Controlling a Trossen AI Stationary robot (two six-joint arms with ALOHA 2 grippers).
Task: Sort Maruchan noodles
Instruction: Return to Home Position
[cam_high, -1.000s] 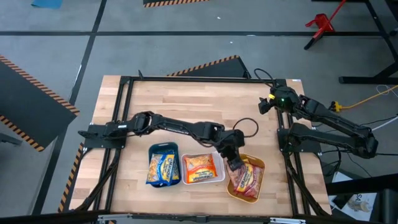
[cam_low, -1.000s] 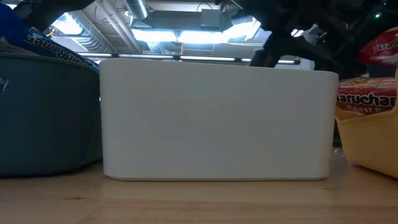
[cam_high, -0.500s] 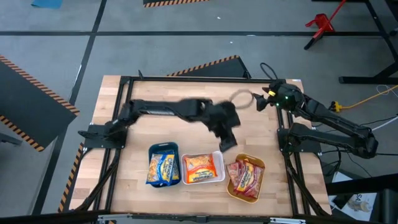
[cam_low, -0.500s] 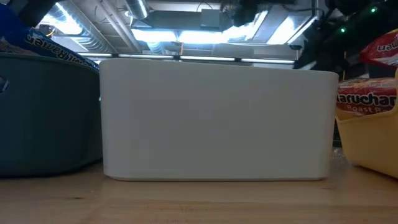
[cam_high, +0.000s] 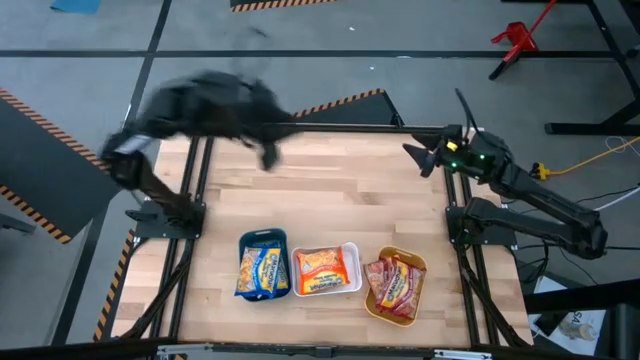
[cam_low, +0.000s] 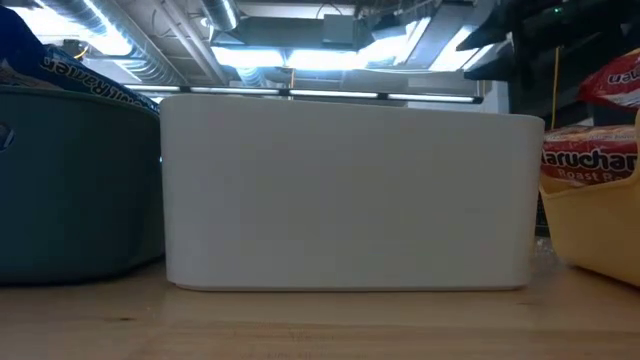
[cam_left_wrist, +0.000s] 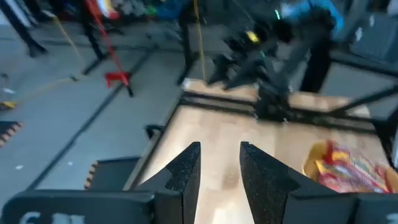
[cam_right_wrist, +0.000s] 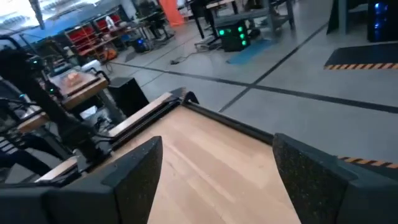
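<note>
Three bins stand in a row along the lower edge of the wooden table (cam_high: 330, 200), seen from overhead, and every noodle packet in view lies in one of them. The teal bin (cam_high: 262, 237) at lower left of centre holds the blue Maruchan packets (cam_high: 262, 272). The white bin (cam_high: 353, 270) just beside it holds the orange Maruchan packets (cam_high: 322, 271). The yellow bin (cam_high: 421, 266) at lower right of centre holds the red Maruchan packets (cam_high: 393, 284).

The left claw (cam_left_wrist: 219, 148) hangs over the table's upper-left part in the overhead frame, well apart from the bins. Its two dark fingers (cam_left_wrist: 186, 174) stand a narrow gap apart with nothing between them. The right claw (cam_right_wrist: 217, 142) sits near the table's upper-right corner in the same frame. Its fingers are spread wide and empty over bare wood.

At table-top level the white bin fills the middle of the frame, with the teal bin at the left edge and the yellow bin at the right. A blue packet shows above the teal bin's rim. A red packet lettered "Maruchan" shows above the yellow bin's rim. How many packets lie in each bin cannot be told. The left wrist camera looks across the table to the right arm (cam_left_wrist: 261, 62), with the yellow bin and its red packets nearer the camera.
</note>
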